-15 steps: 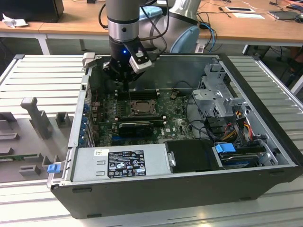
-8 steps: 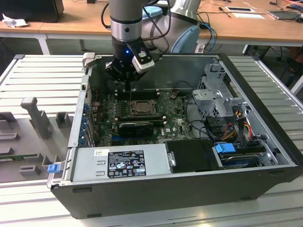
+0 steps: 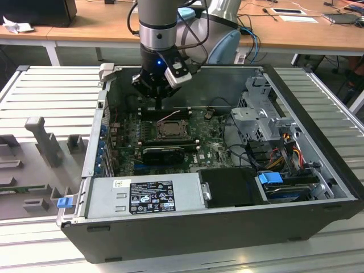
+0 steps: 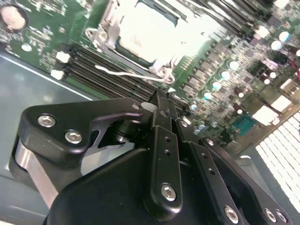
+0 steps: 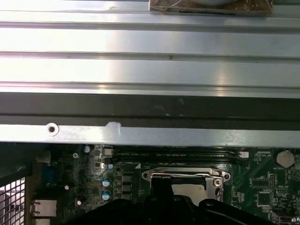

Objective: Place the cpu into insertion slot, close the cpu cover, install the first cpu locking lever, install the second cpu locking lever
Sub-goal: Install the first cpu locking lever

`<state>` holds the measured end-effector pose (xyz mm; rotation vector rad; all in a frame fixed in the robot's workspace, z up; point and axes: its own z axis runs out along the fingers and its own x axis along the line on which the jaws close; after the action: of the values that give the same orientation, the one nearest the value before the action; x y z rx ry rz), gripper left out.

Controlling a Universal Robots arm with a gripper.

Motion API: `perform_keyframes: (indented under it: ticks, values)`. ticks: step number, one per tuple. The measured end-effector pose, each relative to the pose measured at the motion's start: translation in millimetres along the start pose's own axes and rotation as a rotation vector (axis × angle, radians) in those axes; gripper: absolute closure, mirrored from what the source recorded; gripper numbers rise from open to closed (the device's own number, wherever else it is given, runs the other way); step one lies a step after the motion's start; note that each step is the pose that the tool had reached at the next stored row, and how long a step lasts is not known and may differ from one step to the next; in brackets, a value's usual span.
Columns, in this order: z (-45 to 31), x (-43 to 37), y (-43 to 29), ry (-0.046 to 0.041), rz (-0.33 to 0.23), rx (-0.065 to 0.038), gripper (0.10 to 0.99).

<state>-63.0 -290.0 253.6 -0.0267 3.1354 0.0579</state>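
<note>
Jaws apparently together, gripper [image 3: 158, 105] just beyond the insertion slot [image 3: 170, 129] far edge

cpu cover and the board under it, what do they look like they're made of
The thin silver cpu cover frame looks like bare stamped metal: it glares bright under the light. The green motherboard looks like lacquered fibreglass circuit board, glossy green with printed traces, though that is a guess.

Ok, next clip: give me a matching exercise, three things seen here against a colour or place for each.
Things:
1. black robot hand
2. green motherboard
3. grey power supply box with a label

Descriptions:
A. along the case's near wall in the exterior view
B. hanging above the square metal-rimmed insertion slot
C. lying flat on the case floor

Pairs: 1-B, 2-C, 3-A
</note>
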Motion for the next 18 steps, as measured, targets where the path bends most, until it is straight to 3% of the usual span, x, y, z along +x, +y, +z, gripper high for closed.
perform_keyframes:
  ticks: [3, 4, 5, 7, 18]
  values:
    - [1.7, -8.4, -0.3, -0.0002, 0.0, -0.001, 0.98]
    - [2.0, -10.0, -0.5, 0.0, 0.0, -0.007, 0.98]
    - [2.5, -11.6, -0.4, -0.0005, 0.0, -0.024, 0.98]
    - [3.3, -13.0, -0.6, -0.0007, 0.0, -0.039, 0.98]
    - [13.9, -15.9, -1.2, -0.0011, -0.013, -0.045, 0.98]
